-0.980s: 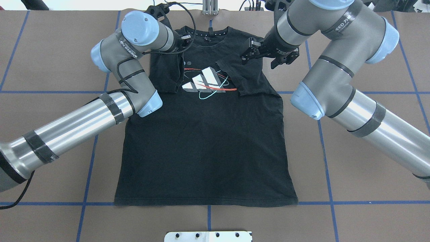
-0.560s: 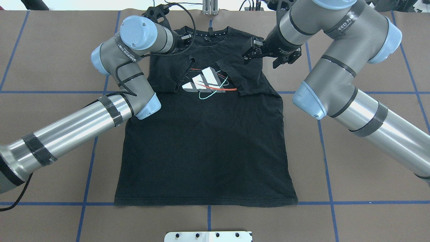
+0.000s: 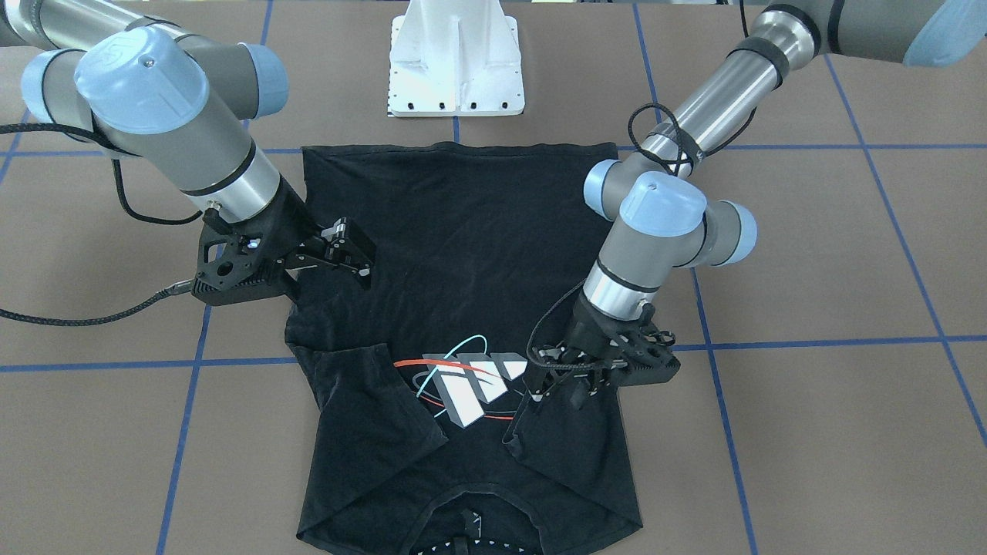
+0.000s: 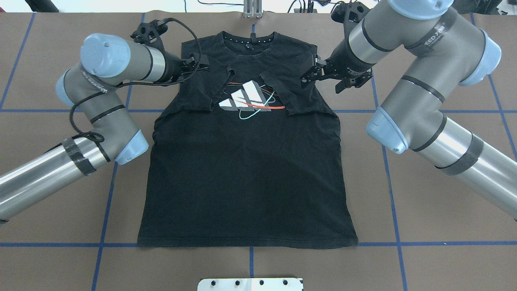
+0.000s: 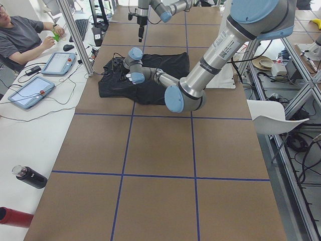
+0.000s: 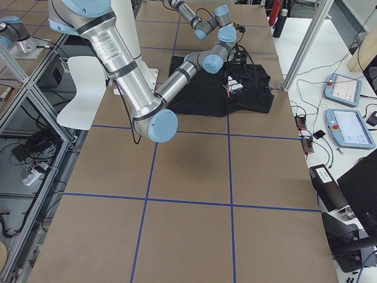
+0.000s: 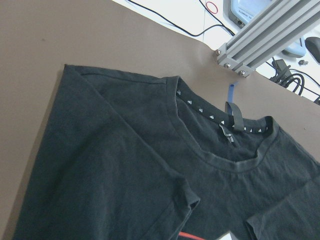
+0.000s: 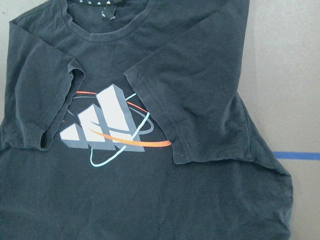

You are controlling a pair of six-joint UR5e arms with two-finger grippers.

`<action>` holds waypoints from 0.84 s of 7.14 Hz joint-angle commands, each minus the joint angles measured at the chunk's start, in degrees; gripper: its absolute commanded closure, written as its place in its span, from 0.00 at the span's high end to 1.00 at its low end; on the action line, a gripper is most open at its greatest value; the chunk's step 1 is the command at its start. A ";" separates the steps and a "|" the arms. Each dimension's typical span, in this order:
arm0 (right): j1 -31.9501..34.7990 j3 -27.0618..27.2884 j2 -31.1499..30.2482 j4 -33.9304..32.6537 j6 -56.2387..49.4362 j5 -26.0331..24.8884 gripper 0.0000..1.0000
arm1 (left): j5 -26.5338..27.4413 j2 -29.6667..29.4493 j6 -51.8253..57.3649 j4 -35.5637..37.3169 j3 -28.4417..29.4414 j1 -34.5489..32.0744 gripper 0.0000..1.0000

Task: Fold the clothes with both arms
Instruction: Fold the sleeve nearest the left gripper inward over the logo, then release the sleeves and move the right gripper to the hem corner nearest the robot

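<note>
At the middle of the bench (image 4: 181,266), the black T-shirt (image 4: 246,182) lies flat, print up, its collar toward the far edge and its hem toward the robot's edge. Both sleeves are folded inward, one on each side of the logo (image 4: 247,99). The left pincer (image 4: 200,64) hangs spread over the shoulder on the robot's left, holding nothing. The right pincer (image 4: 321,83), likewise spread and empty, hangs over the opposite shoulder.
</note>
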 commanded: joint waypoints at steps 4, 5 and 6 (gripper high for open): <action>-7.86 7.61 -21.44 21.15 11.16 1.04 1.00 | -7.68 20.52 0.02 2.05 -24.04 -0.78 1.00; -10.14 7.70 -25.16 26.04 14.59 0.95 1.00 | -7.60 21.15 0.02 1.96 -25.47 -0.78 1.00; -12.60 8.22 -27.19 26.17 14.89 1.04 1.00 | -7.25 21.07 -0.15 1.78 -25.57 -0.78 1.00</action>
